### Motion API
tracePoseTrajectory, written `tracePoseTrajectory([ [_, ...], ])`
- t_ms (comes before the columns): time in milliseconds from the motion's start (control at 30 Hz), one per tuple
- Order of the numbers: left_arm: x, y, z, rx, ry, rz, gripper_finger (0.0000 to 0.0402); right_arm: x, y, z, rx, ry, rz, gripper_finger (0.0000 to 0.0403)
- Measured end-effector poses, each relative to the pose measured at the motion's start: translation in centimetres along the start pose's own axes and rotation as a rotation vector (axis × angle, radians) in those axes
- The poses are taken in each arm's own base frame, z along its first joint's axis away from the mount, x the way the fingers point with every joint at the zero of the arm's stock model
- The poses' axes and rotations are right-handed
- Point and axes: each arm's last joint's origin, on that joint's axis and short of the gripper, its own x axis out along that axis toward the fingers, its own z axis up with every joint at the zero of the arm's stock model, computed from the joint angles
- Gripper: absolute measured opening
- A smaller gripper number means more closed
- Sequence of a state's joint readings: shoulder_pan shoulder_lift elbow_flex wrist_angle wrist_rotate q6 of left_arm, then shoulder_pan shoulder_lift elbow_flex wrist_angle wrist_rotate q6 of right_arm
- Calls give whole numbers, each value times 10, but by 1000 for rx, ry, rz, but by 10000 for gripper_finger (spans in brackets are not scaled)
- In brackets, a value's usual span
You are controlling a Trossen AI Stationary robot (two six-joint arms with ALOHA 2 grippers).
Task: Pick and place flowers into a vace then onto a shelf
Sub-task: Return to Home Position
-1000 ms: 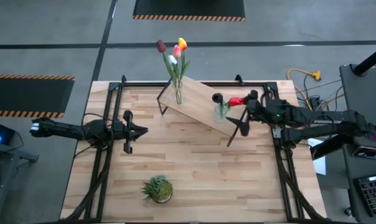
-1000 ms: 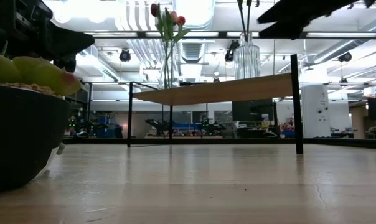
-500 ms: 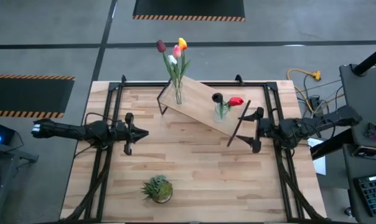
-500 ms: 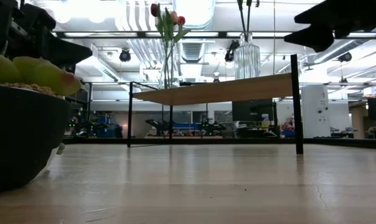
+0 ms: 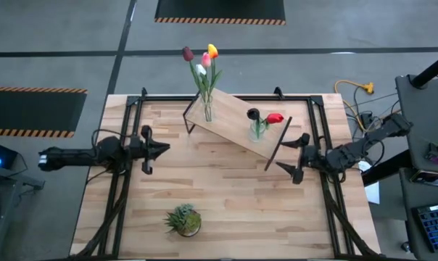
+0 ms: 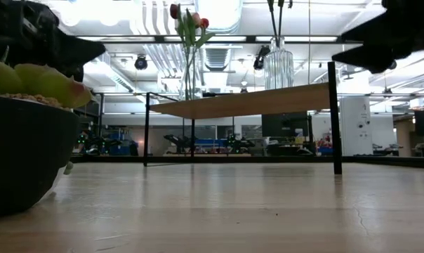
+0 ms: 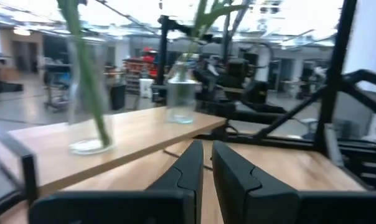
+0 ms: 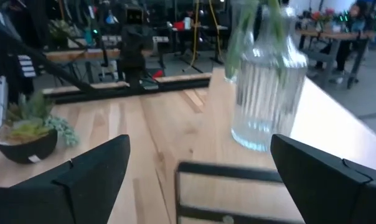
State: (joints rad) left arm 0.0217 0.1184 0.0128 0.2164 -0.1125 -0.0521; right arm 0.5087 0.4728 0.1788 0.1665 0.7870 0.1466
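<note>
The flowers (image 5: 204, 61) are standing in two clear vases (image 5: 207, 110) on the shelf (image 5: 230, 119), far-centre. The right gripper (image 5: 291, 157), splayed and empty, is hovering near the shelf's right end. The left gripper (image 5: 161, 149), pinched together on nothing, is waiting leftward. In backing off, the arm should be steering clear of the black legs (image 5: 277, 145).

Tulips (image 5: 202, 61) stand in vases (image 5: 207, 111) on the shelf (image 5: 230, 120).

The bench (image 5: 226, 192) bears the shelf (image 5: 232, 120) and a potted plant (image 5: 183, 220); on the shelf, a tall vase (image 5: 207, 111) and a ribbed vase (image 5: 257, 130).
</note>
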Motion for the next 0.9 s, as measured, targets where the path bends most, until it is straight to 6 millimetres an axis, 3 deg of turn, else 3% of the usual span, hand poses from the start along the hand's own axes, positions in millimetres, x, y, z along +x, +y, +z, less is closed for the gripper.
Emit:
tracePoseTrajectory([
  [167,0,5,-2,8,20,39,17,0,1,-3,-39,14,47,379],
  [367,0,5,-1,5,11,37,17,-1,9,1,-146,-11,303,346],
  [567,0,5,-1,30,10,37,17,-3,13,-7,-126,15,492,233],
  [800,0,7,-4,29,64,31,17,-1,6,-26,-134,-81,505,40],
  [900,-1,9,-1,30,52,55,17,1,1,-26,-153,-96,464,16],
])
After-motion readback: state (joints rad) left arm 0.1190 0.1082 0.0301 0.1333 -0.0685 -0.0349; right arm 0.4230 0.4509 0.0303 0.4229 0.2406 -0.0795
